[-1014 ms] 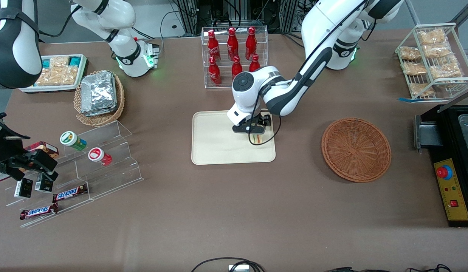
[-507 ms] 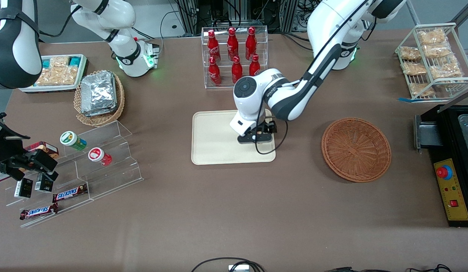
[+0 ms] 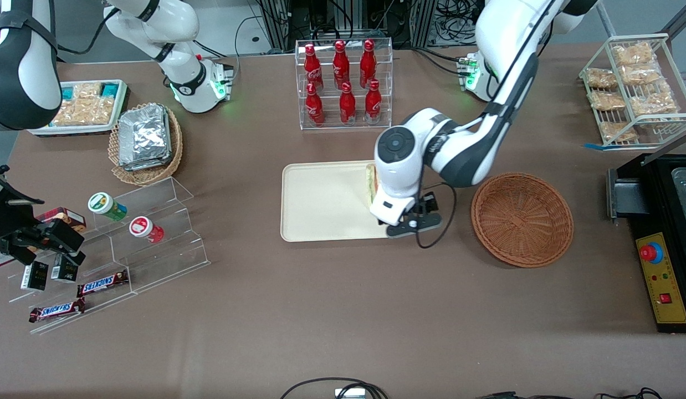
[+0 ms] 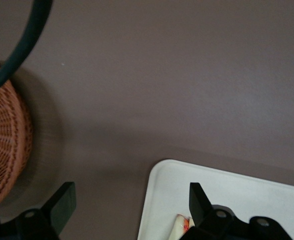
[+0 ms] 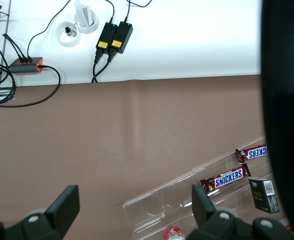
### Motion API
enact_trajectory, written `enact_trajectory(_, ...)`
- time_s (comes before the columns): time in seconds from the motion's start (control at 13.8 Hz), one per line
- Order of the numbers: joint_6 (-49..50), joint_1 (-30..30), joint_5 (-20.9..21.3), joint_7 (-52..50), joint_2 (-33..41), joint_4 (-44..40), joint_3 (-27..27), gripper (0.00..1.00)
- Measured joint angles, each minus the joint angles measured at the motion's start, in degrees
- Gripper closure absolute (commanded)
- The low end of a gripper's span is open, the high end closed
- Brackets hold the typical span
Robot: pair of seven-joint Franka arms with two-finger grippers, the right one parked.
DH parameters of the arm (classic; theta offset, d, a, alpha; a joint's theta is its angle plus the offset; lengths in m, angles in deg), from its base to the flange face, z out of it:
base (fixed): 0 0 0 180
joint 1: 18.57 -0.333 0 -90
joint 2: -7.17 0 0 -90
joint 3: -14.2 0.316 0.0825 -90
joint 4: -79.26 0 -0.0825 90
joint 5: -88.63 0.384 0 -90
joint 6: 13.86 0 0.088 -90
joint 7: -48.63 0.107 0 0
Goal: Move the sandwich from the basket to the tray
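One light, squashy clear-wrapped triangular sandwich (image 3: 370, 184) sits on my cream rectangular tray (image 3: 321, 202), gripper (image 4: 129, 210) fingers spread wide and empty above; I'd pinch its flat bread faces.

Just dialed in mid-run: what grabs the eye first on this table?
The working arm's claw hangs open above the edge of the cream tray nearest the reddish-brown basket, which holds nothing. The sandwich lies on the tray, half hidden under the arm. Six red bottles stand in a clear rack farther from the front camera than the tray.
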Motion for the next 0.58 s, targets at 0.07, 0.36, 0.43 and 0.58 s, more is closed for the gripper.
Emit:
enact_trajectory(0.07,0.38,-0.02,-0.91,0.24,0.96,-0.02,1.32,0.00)
enact_trajectory(0.36,5.12,0.01,-6.12,8.23,4.13,-0.08,7.35,0.00)
enact_trajectory(0.43,6.17,0.01,-7.75,11.24,4.98,-0.11,9.27,0.00)
enact_trajectory(0.58,8.61,-0.06,-10.28,16.97,7.07,-0.16,12.78,0.00)
